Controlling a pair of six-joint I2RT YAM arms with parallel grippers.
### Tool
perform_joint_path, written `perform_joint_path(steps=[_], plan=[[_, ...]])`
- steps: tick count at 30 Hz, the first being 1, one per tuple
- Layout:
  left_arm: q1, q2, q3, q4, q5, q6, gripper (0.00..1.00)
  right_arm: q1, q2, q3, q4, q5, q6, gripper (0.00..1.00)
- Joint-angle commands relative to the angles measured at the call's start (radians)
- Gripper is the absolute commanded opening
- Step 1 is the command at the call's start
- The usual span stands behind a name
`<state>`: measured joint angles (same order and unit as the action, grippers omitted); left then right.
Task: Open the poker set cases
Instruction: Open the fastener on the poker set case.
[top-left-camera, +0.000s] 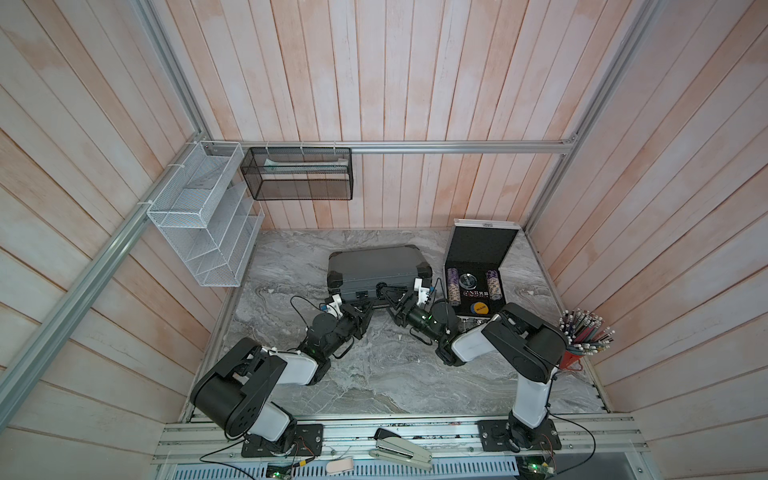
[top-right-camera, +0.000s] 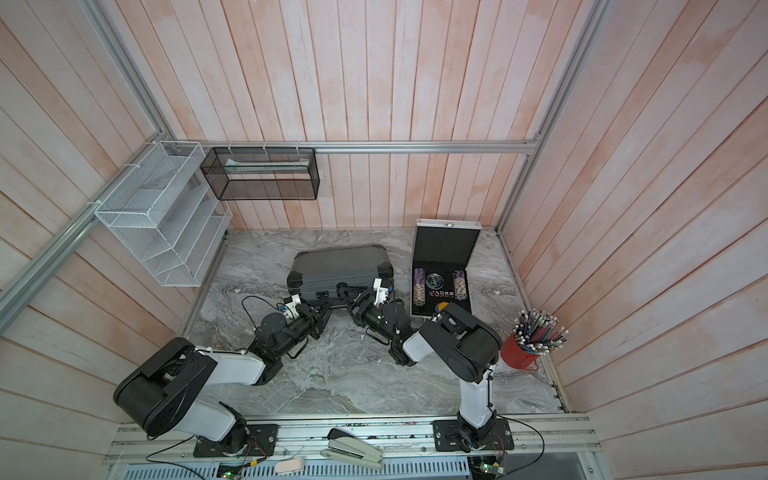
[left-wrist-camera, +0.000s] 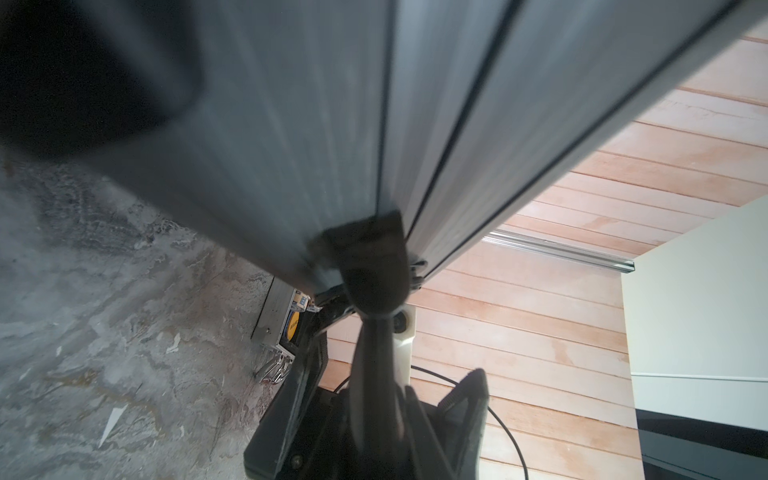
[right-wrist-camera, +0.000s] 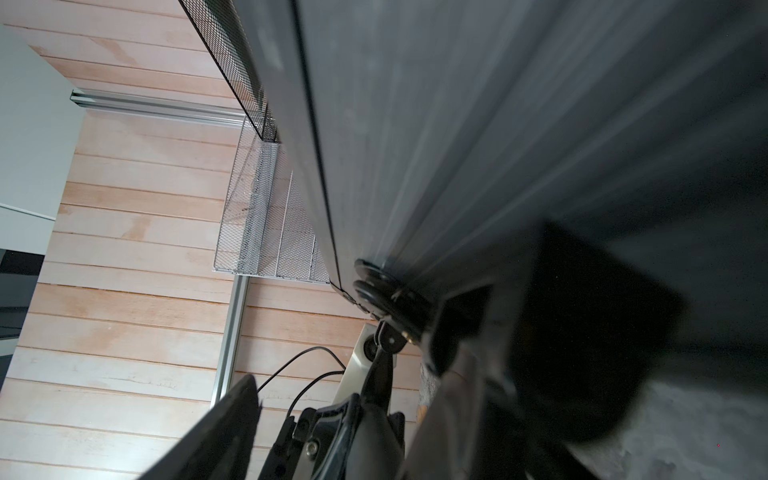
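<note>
The larger dark grey poker case (top-left-camera: 374, 264) (top-right-camera: 338, 266) lies closed at the middle of the marble table. Its lid seam (left-wrist-camera: 384, 124) shows no gap. Both grippers are at its front face, on the black handle (left-wrist-camera: 374, 307) (right-wrist-camera: 370, 436). My left gripper (top-left-camera: 365, 302) (left-wrist-camera: 395, 374) is shut on the handle's left part. My right gripper (top-left-camera: 385, 290) (right-wrist-camera: 353, 386) stands open, its fingers either side of the handle's right part. The smaller silver case (top-left-camera: 453, 266) (top-right-camera: 471, 266) stands open at the right, lid upright and black-lined, with chip rolls inside.
A red cup of pencils (top-left-camera: 582, 336) stands at the right edge beside the right arm. A white wire rack (top-left-camera: 203, 216) and a black mesh basket (top-left-camera: 297, 174) hang on the walls. A stapler (top-left-camera: 401, 449) lies on the front rail.
</note>
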<state>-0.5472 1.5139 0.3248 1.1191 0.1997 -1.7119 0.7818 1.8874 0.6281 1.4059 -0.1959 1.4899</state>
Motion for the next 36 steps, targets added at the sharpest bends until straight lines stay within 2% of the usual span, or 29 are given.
perform_joint_path(steps=[1, 11, 26, 36], plan=[[-0.013, 0.023, -0.001, 0.081, 0.073, -0.057, 0.02, 0.005, -0.092, 0.021, 0.263, -0.03, 0.038, 0.82], [-0.012, 0.07, 0.002, 0.122, 0.079, -0.069, 0.02, 0.007, -0.106, 0.017, 0.306, -0.014, 0.079, 0.81], [-0.014, 0.089, 0.001, 0.146, 0.074, -0.082, 0.02, 0.007, -0.165, -0.004, 0.205, -0.001, 0.029, 0.82], [-0.01, 0.066, -0.002, 0.151, 0.06, -0.076, 0.02, -0.003, -0.269, -0.11, -0.173, 0.043, -0.133, 0.95]])
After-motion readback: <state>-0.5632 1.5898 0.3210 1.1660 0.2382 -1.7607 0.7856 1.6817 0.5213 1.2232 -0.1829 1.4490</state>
